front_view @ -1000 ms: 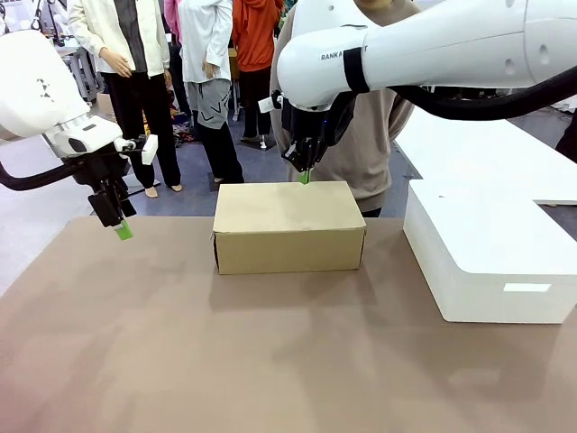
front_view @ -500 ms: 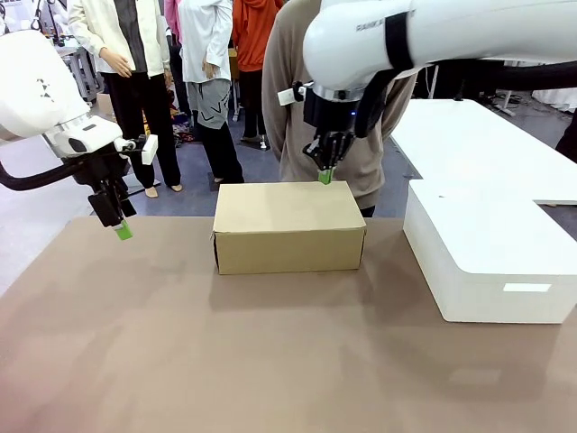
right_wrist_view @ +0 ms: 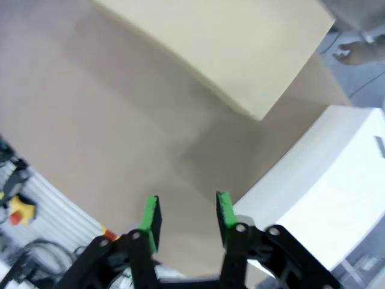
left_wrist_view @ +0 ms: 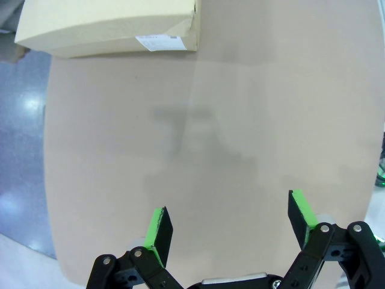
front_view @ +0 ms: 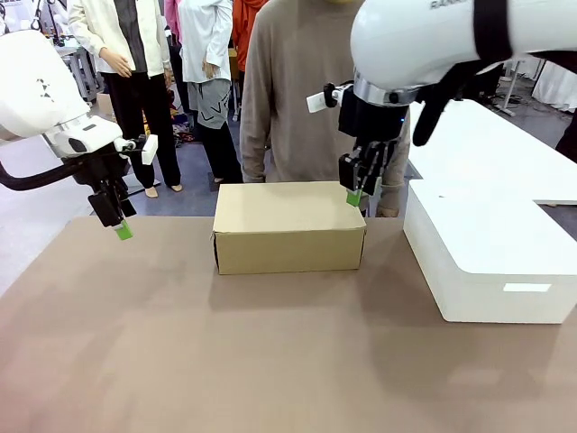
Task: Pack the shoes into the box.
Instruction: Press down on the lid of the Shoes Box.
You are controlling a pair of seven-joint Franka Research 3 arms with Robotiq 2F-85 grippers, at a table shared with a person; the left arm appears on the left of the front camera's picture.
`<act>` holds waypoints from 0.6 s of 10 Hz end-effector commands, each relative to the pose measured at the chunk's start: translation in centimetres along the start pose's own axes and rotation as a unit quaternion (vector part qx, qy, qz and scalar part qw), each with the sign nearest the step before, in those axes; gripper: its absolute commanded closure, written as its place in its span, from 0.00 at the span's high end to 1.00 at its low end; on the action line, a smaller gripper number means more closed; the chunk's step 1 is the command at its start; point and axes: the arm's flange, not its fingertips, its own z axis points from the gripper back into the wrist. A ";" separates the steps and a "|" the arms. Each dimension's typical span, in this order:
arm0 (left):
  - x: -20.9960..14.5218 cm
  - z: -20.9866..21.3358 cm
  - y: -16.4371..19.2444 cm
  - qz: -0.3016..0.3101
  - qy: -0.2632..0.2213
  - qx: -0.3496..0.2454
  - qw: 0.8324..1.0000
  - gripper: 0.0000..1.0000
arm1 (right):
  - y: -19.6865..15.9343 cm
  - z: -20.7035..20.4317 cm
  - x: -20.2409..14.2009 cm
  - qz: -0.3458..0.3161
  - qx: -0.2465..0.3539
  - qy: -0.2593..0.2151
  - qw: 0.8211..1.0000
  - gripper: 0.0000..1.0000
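Now, in the front view, the right gripper [front_view: 356, 194] has slid from the middle of the back edge of the box [front_view: 288, 225] to its right corner and lifted clear, so the lid lies shut and packing looks finished; no shoes show, so presumably they are inside. From the left wrist, the left gripper [left_wrist_view: 231, 224] hangs spread wide and empty over the table [left_wrist_view: 240, 120], well apart from the box. From the right wrist, the right gripper's fingers stand partly parted, holding nothing, above the gap between the closed box and the white box [right_wrist_view: 319, 180].

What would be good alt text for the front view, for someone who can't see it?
A closed tan cardboard box sits mid-table, the right hand hovering at its far right corner with nothing held. The left hand hangs open and empty over the table's left edge; a bigger white box stands right, a person behind.
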 end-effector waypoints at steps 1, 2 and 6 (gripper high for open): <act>-0.3 0.3 0.0 -0.004 0.002 -0.001 1.000 1.00 | 0.6 -0.4 -3.3 0.006 0.011 -0.010 1.000 1.00; -0.3 0.3 0.0 -0.004 0.002 -0.001 1.000 1.00 | 1.2 -0.7 -4.5 0.004 0.014 -0.013 1.000 1.00; -0.3 0.3 0.0 -0.004 0.002 -0.001 1.000 1.00 | 3.1 -3.9 -7.5 0.014 0.020 -0.016 1.000 1.00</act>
